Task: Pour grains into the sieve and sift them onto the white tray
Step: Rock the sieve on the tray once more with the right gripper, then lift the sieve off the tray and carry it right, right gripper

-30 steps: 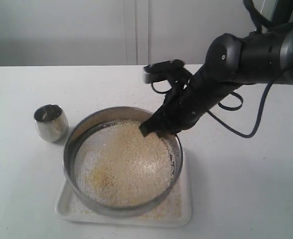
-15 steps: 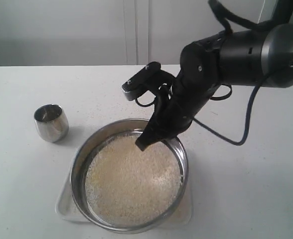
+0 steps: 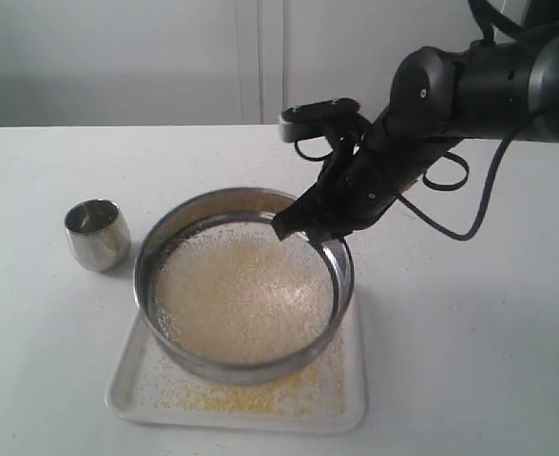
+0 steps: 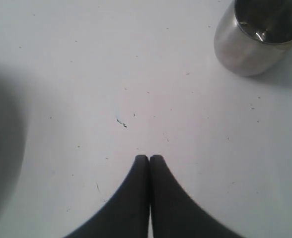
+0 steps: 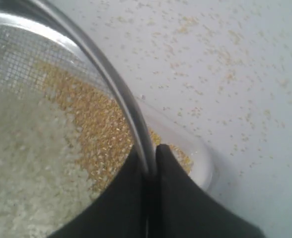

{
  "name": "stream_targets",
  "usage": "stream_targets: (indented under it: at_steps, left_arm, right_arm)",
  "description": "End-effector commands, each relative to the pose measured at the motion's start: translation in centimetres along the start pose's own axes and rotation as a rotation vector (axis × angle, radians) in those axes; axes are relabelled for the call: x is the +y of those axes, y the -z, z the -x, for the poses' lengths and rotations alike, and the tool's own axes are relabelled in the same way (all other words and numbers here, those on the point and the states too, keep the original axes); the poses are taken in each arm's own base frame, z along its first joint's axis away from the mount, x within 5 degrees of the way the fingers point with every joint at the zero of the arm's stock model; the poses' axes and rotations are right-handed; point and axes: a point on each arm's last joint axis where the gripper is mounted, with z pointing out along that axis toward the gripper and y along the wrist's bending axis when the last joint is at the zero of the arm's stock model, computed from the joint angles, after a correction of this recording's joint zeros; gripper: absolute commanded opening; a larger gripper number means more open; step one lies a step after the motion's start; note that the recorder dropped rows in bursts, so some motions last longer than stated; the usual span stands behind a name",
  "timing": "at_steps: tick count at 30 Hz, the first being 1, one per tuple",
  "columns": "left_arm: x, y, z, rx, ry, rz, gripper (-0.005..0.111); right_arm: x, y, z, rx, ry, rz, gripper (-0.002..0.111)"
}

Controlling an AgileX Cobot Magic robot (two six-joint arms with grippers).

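- Steel cup (image 3: 98,233): left part of the table (image 3: 470,342), upright, well apart from the tray. Its inside is dark, so I can't tell whether anything is in it.
- Left gripper (image 4: 149,158): tips pressed together on nothing, over bare table near the cup.
- Sieve (image 3: 232,366): over the white tray (image 3: 127,399), mid-width, toward the table's near edge.
- Grains (image 3: 241,294): a pale coarse layer across the mesh. Yellow fines lie on the tray along its near rim.
- Right gripper (image 3: 294,228): clamped on the sieve's far-right rim, one finger inside and one outside.
- Handling, my judgement: the sieve is stiff steel with a thin, smooth wall, likely slippery in a pinch. A wide body held at one side will want to sag or twist. The grains are loose and light and could hop the low wall if it tips. The rim is the only sensible hold.
- Hidden: the tray's far rim behind the sieve, whether the mesh bottom touches the tray, and the left arm in the exterior view.
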Motion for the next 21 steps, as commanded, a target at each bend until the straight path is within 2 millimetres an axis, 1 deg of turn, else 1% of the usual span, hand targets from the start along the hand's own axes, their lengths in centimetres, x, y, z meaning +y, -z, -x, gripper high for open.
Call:
stream_targets:
  at_steps: [1,2,3,5,6,7,8,9,10,11,15,18,21]
  left_arm:
    - [0.1,0.1,-0.3,0.008,0.007,0.003,0.000]
    - [0.1,0.1,-0.3,0.008,0.007,0.003,0.000]
    - [0.1,0.1,-0.3,0.008,0.007,0.003,0.000]
    - [0.1,0.1,-0.3,0.008,0.007,0.003,0.000]
    - [0.1,0.1,-0.3,0.008,0.007,0.003,0.000]
    - [0.1,0.1,-0.3,0.008,0.007,0.003,0.000]
    - [0.1,0.1,-0.3,0.008,0.007,0.003,0.000]
    - [0.1,0.1,-0.3,0.008,0.007,0.003,0.000]
    - [0.1,0.1,-0.3,0.008,0.007,0.003,0.000]
    - [0.1,0.1,-0.3,0.008,0.007,0.003,0.000]
    - [0.1,0.1,-0.3,0.008,0.007,0.003,0.000]
    - [0.1,0.1,-0.3,0.008,0.007,0.003,0.000]
    - [0.1,0.1,-0.3,0.008,0.007,0.003,0.000]
  right_arm:
    - [-1.2,0.8,0.6,-0.057,-0.245,-0.041,0.000]
    - [0.2,0.8,0.6,-0.030,-0.090,0.042,0.000]
    - [1.8,0.7,0.0,0.040,0.121,0.117,0.000]
    - [0.9,0.7,0.1,0.035,0.024,0.047,0.000]
    - [0.1,0.8,0.3,0.014,-0.057,0.015,0.000]
    - [-0.6,0.9,0.4,-0.004,-0.086,-0.001,0.000]
    - [-1.8,1.6,0.7,-0.027,-0.099,-0.021,0.000]
    - [-2.4,2.0,0.9,-0.041,-0.111,-0.030,0.000]
    - [-3.9,2.7,1.3,-0.066,-0.155,-0.051,0.000]
    - [-4.6,3.1,1.4,-0.075,-0.179,-0.059,0.000]
    - [-6.7,4.6,1.9,-0.078,-0.197,-0.101,0.000]
    - [-8.3,5.4,1.8,-0.063,-0.181,-0.173,0.000]
    - [-10.2,6.3,1.6,-0.067,-0.225,-0.229,0.000]
